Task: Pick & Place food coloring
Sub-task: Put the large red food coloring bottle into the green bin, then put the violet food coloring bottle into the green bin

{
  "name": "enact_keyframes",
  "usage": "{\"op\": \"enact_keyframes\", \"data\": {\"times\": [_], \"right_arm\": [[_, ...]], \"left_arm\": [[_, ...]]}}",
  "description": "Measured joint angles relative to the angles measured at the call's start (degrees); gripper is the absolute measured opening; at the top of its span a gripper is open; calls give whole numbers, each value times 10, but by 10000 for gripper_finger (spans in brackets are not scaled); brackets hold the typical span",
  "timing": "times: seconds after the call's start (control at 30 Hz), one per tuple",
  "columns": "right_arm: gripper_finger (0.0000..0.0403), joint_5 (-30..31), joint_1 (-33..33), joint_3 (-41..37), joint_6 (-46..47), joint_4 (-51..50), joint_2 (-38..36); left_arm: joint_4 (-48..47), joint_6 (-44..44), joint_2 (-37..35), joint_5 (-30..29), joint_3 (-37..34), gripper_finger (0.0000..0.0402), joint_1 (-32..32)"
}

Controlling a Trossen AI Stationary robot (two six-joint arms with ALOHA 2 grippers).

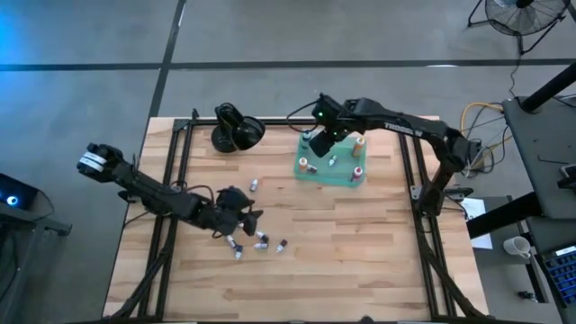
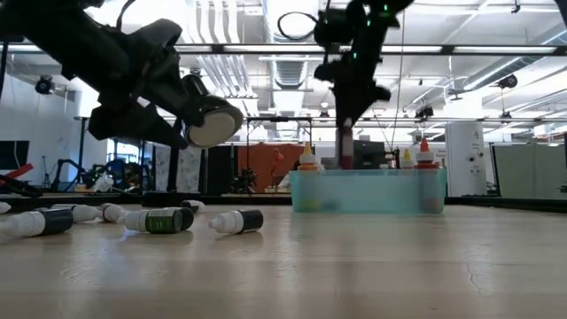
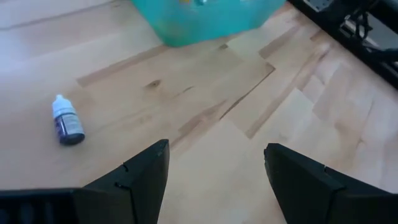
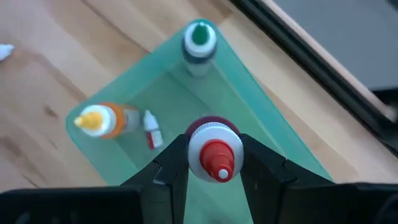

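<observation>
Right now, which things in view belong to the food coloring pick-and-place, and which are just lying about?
Job:
- red-capped bottle, gripped by the right gripper above the teal tray
- bottles standing in the tray
- loose bottles lying on the table
- left gripper, open, empty, over the table

Lying about:
- glossy black object
- fan

A flat teal-green tray sits on the wooden table near its far edge, right of centre. A glossy black rounded object rests by the far edge, left of the tray. A fan stands on the floor beyond the far right corner.
</observation>
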Motion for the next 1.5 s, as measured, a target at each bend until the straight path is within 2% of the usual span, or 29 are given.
{"op": "enact_keyframes", "data": {"times": [0.2,0.43,0.57,0.63,0.77,1.0,1.27,1.4,1.5], "right_arm": [[107,-22,-41,-63,-11,108,44],[113,-25,-56,-46,-61,116,100],[120,-28,-56,-30,-88,112,110],[131,-33,-56,-26,-101,110,108],[166,-37,-56,-24,-122,109,88],[218,-37,-56,-19,-132,88,51],[219,-36,-18,-20,-121,80,-39],[219,-29,13,-23,-63,67,-67],[219,3,43,-23,-32,48,-73]], "left_arm": [[-35,-41,0,56,0,236,47],[-45,-38,-1,87,0,236,91],[-44,-24,-1,96,7,236,94],[-43,-9,-1,122,16,236,94],[-43,24,-1,166,38,236,94],[-68,54,-2,176,83,236,100],[-339,97,-20,218,197,236,127],[-363,33,-14,197,198,236,151],[-354,20,9,169,188,236,183]]}}
